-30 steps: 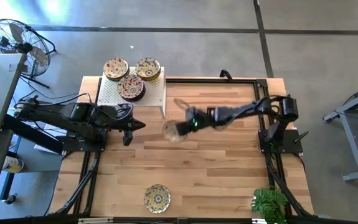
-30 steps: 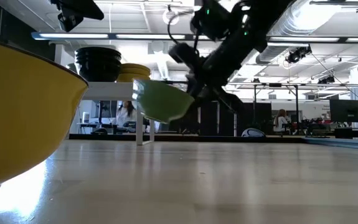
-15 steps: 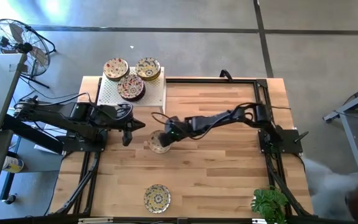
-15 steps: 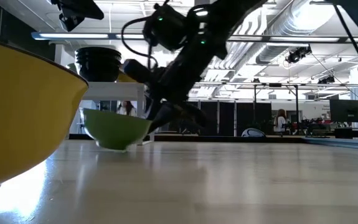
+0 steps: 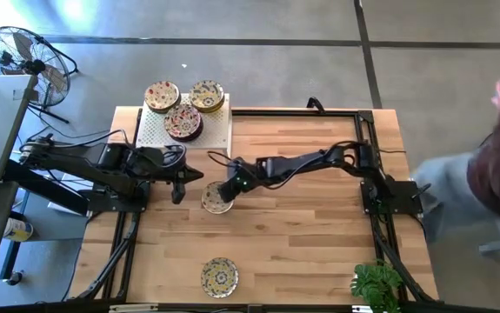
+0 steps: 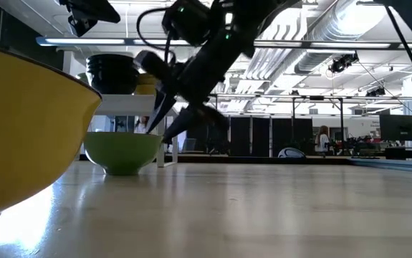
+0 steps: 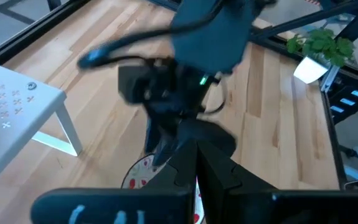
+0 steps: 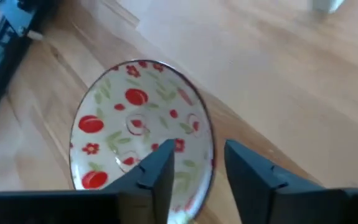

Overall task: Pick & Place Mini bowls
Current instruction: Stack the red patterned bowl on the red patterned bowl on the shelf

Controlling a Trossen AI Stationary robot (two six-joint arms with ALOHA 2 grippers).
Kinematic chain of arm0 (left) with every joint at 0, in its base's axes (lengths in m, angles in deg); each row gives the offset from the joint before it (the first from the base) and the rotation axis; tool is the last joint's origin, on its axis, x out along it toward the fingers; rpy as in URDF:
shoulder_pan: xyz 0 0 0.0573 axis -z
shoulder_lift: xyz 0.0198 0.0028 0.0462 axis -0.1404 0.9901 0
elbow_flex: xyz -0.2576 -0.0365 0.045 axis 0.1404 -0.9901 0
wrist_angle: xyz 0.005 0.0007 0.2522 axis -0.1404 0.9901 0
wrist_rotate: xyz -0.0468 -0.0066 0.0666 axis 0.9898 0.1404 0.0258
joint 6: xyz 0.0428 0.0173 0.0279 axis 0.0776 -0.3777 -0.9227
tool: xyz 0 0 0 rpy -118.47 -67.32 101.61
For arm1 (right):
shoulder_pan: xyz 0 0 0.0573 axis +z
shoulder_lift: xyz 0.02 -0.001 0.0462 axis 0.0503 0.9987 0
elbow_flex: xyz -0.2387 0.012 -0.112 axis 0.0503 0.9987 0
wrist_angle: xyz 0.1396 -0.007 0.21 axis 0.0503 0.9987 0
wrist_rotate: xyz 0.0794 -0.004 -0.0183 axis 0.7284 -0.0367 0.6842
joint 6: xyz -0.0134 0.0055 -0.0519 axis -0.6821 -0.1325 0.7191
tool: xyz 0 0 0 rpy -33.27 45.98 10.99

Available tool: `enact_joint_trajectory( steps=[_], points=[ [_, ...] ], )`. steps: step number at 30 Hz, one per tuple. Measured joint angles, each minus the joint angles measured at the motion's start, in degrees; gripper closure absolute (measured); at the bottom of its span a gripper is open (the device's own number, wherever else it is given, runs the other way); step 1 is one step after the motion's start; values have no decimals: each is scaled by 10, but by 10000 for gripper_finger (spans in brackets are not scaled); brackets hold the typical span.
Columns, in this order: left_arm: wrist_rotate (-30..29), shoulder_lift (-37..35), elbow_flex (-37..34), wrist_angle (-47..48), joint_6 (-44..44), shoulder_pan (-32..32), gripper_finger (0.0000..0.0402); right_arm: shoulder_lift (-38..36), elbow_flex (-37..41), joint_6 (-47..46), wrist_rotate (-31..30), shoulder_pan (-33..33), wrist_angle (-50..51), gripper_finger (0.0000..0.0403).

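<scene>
Set down since before, the bowl sits upright beneath the parted right claw.

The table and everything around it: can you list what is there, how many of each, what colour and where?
Mini bowls on the white stand: three stacks, floral tops, far left corner.
Mini bowl with red fruit pattern: one, green outside, table middle, under the right tool.
Mini bowl: one, yellow floral, near edge.
Plant: one, green, near right corner.
Fan: one, black, on the floor at far left.
Person: one, dark top, beside the table's right side.
Left tool: shut, waiting left of the middle bowl.
Right tool: fingers apart, either side of the bowl's rim.
</scene>
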Motion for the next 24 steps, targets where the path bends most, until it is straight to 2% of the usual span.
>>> enact_joint_trajectory(
  steps=[6, 10, 13, 16, 20, 22, 24],
  points=[
    [-6, 0, 0, 0, 17, 0, 399, -57, 0, 76, -49, 0, 51, 240],
    [42, 13, 1, -1, 39, 0, 399, -113, 12, 170, -65, 0, 74, 241],
    [76, 31, 1, 6, 31, 1, 399, -155, 49, 235, -35, -5, 68, 267],
    [83, 57, 1, 5, 18, 1, 399, -196, 122, 259, -26, -5, 40, 311],
    [81, 88, 1, 22, 5, 8, 399, -272, 253, 261, -22, -1, -79, 383],
    [84, 107, 1, 31, 4, 8, 399, -312, 314, 259, -12, 0, -137, 395],
    [99, 127, 0, 33, 5, 7, 399, -351, 364, 241, -10, 2, -165, 386]
  ],
)
